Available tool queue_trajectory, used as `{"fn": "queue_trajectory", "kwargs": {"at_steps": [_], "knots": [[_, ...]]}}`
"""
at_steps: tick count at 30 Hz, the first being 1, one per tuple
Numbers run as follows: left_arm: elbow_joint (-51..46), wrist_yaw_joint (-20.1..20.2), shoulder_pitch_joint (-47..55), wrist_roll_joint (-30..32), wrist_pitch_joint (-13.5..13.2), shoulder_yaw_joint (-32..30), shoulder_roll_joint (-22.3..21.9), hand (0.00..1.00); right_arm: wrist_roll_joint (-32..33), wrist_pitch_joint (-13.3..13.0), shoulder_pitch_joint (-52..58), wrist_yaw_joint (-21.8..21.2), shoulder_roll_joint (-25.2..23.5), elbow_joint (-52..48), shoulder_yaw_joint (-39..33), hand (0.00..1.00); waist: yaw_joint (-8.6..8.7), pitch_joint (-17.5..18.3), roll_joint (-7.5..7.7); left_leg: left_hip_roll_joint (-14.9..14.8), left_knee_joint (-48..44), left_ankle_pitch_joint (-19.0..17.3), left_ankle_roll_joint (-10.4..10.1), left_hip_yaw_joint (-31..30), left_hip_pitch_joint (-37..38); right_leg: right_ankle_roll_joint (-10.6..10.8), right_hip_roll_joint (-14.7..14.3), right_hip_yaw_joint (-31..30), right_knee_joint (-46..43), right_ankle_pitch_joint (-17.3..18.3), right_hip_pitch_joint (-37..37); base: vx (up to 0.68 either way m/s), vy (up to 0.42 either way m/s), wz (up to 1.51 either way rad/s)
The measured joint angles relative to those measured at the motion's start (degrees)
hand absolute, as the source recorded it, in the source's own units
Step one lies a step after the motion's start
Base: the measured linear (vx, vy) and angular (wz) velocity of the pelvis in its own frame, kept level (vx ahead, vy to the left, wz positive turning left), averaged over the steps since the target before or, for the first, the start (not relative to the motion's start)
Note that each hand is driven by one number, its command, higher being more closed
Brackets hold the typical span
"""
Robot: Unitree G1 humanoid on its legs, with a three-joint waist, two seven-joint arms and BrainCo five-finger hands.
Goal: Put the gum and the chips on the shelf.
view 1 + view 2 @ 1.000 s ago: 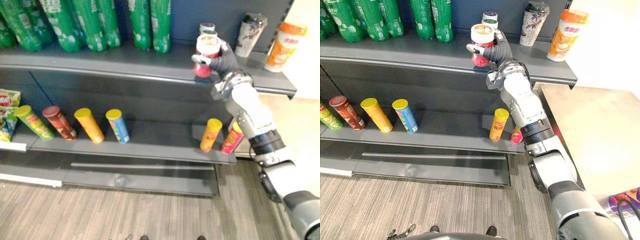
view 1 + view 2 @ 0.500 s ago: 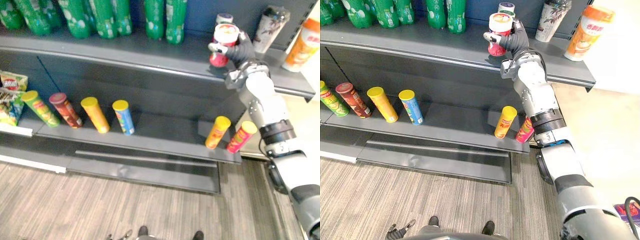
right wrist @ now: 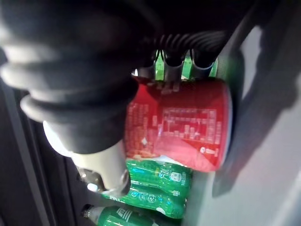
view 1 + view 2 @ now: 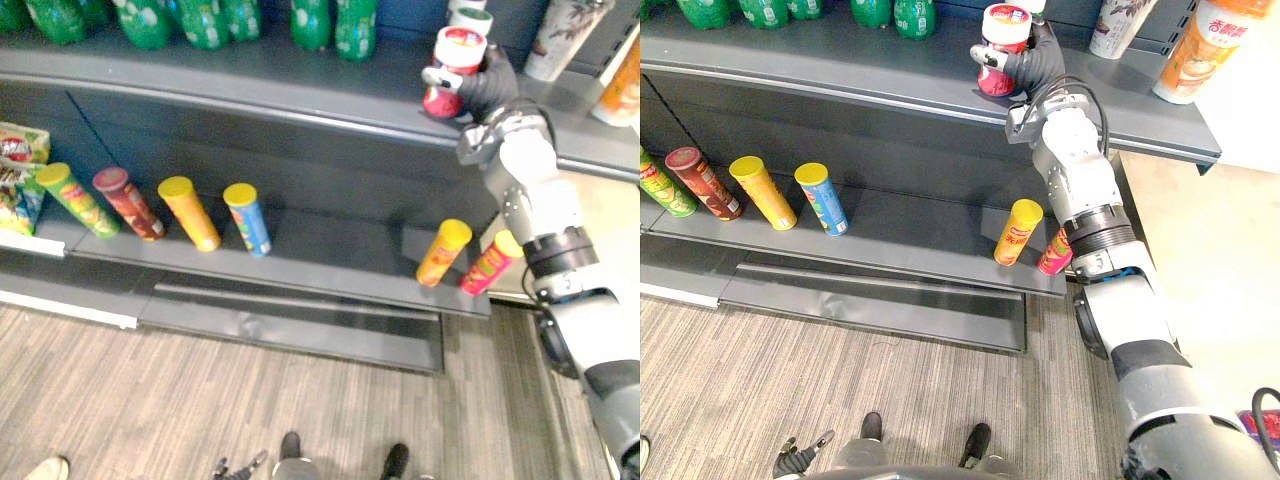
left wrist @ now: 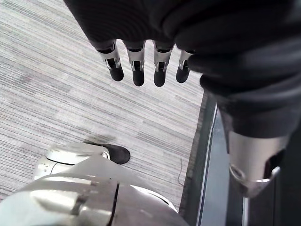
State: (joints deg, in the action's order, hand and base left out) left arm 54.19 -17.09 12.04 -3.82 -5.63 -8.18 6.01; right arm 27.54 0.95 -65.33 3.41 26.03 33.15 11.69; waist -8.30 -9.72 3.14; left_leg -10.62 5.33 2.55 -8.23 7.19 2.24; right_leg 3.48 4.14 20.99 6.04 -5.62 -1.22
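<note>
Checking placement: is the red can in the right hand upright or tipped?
Upright: the red can has its white lid up, base down at the upper shelf, right hand curled round it.

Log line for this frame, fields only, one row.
right hand: shut on red canister | canister: at upper shelf front edge, contact unclear | left hand: open, idle above floor

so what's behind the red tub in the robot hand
Another white-lidded tub, green band at its top; the rest is covered by the red tub and right robot hand.
</note>
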Motion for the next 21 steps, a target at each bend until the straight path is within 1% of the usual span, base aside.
{"fn": "queue_trajectory", "kwargs": {"at_steps": [1, 9, 14, 21], "knots": [[0.0, 0.0, -0.1, 0.0, 0.0, 0.0, 0.0, 0.0, 0.0, -0.3, -0.4, -0.3, 0.2, 1.1, 0.0, 0.0, 0.03, -0.1, -0.14, 0.0, 0.0, 0.0, 0.0, 0.0, 0.0, 0.0, 0.0, 0.0, 0.0, 0.0, 0.0, 0.0, 0.0, 0.0], [0.0, 0.1, -0.8, 0.0, 0.0, 1.1, 0.1, 0.0, 0.0, -1.0, -0.6, -1.3, 0.7, 1.5, 0.1, 0.0, 0.07, -0.6, -0.7, -0.1, 0.0, 0.0, 0.0, 0.1, 0.1, 0.0, -0.1, -0.2, 0.0, 0.0, 0.0, 0.0, 0.0, 0.0], [0.0, 0.1, -0.8, 0.0, 0.0, 1.2, 0.1, 0.0, 0.0, -1.7, -0.6, -1.6, 0.7, 1.5, 0.1, 0.0, 0.07, -0.7, -0.74, -0.1, 0.0, 0.0, 0.0, 0.3, 0.1, 0.0, -0.1, -0.5, 0.0, 0.0, 0.1, 0.0, 0.0, -0.02], [0.0, 0.0, -0.8, 0.1, 0.1, 1.2, 0.1, 0.0, 0.1, -1.9, -0.5, -5.3, 0.7, 1.4, 0.2, 0.0, 0.13, -0.7, -0.73, -0.2, 0.0, -0.2, 0.0, 1.6, 0.9, 0.0, -0.2, -1.7, 0.0, 0.0, 0.1, 0.01, 0.003, -0.09]]}}
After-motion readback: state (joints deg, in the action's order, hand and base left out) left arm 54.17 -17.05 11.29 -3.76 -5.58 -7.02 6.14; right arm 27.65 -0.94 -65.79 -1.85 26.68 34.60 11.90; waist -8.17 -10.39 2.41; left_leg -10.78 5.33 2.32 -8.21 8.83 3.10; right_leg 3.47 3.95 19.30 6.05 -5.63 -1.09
